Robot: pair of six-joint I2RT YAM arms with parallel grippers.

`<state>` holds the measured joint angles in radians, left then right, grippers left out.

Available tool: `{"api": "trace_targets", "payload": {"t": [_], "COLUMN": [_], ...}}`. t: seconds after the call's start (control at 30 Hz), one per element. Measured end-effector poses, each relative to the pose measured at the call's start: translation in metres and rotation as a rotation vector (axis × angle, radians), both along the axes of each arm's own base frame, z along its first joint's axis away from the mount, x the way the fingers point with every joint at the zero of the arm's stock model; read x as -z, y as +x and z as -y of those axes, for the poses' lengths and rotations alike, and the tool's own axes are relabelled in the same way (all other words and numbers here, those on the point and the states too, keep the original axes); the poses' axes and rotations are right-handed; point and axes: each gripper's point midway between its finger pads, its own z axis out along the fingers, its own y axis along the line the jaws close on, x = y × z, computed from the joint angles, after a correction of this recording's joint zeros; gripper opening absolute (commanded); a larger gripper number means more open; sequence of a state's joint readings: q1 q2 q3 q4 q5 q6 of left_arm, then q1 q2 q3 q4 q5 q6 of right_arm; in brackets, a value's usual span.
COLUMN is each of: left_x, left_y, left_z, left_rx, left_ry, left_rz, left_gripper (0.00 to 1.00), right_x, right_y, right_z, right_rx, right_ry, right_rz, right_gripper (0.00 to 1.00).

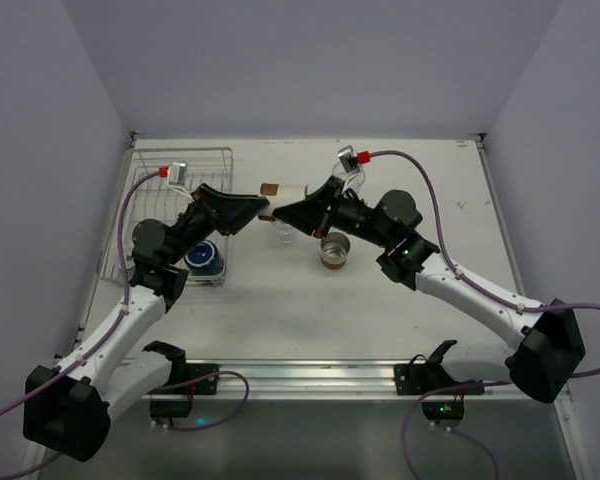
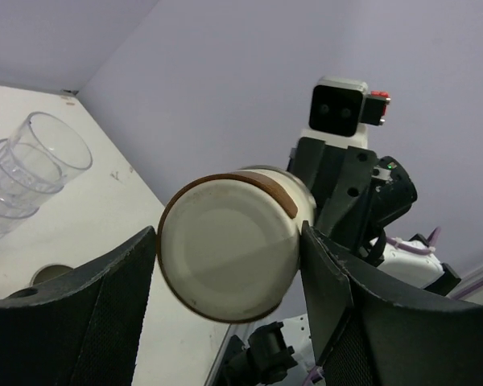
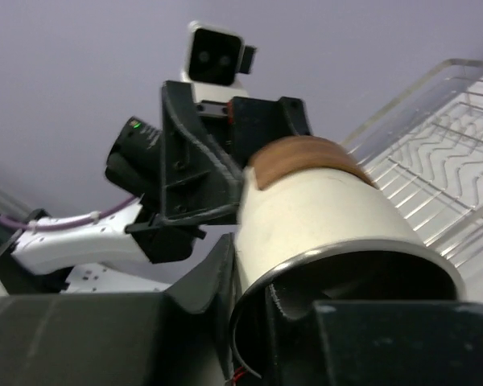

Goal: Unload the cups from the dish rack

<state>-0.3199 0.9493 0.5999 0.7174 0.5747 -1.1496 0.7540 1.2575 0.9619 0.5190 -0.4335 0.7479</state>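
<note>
Hanging sideways above the middle of the table [image 1: 310,310], the cream-and-brown cup [image 1: 292,193] is sitting between the two claws with nothing showing inside it. Its cream base is pointing to 9 o'clock and its mouth to 3 o'clock. The left claw [image 2: 228,241] is opening around it, one dark finger on each side of the base end. The right claw [image 3: 262,293] is straddling the rim, one finger lying against the outer wall and one reaching inside the mouth; I cannot tell whether it is pinching yet.

The dish rack [image 1: 180,165] is lying at 10 o'clock on the tabletop. It is holding a blue cup [image 1: 204,260] at its near, 6 o'clock end, and the rest of the wire floor is showing bare. Just below the held cup, a nested stack of clear tumblers [image 1: 280,233] is standing on the table. A brown cup [image 1: 334,250] with a silvery inside is standing mouth up just beside them at 3 o'clock.

The left wrist view is showing the cup's flat cream bottom and its brown band, with the tumblers off at 9 o'clock. The right wrist view is showing the shiny rim and dark interior instead, with the rack's wavy wires at 2 o'clock. Only the overhead view is showing the blue cup.

The tabletop is looking pale and matte, and plain lilac-grey walls [image 1: 310,60] are closing it in on three sides.
</note>
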Motion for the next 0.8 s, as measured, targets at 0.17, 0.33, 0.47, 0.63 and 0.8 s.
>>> {"api": "trace_targets", "payload": {"t": [0.17, 0.33, 0.47, 0.63, 0.8], "left_x": [0.006, 0.006, -0.004, 0.025, 0.064], "left_y": [-0.004, 0.001, 0.005, 0.003, 0.002], "left_z": [-0.003, -0.015, -0.037, -0.07, -0.101], "left_rx": [-0.027, -0.136, -0.276, -0.42, -0.528], "left_ry": [0.059, 0.202, 0.364, 0.58, 0.745], "left_rz": [0.023, 0.053, 0.108, 0.094, 0.023], "left_gripper": [0.95, 0.98, 1.0, 1.0, 1.0], "right_x": [0.002, 0.03, 0.058, 0.089, 0.131], "right_y": [-0.009, -0.011, -0.005, 0.013, 0.028], "right_z": [0.004, 0.017, 0.038, 0.067, 0.09], "right_rx": [-0.02, 0.028, 0.131, 0.257, 0.323], "right_ry": [0.025, -0.087, -0.293, -0.593, -0.875], "right_rz": [0.002, -0.046, -0.085, -0.138, -0.207], "right_gripper": [0.0, 0.0, 0.0, 0.0, 0.0]}}
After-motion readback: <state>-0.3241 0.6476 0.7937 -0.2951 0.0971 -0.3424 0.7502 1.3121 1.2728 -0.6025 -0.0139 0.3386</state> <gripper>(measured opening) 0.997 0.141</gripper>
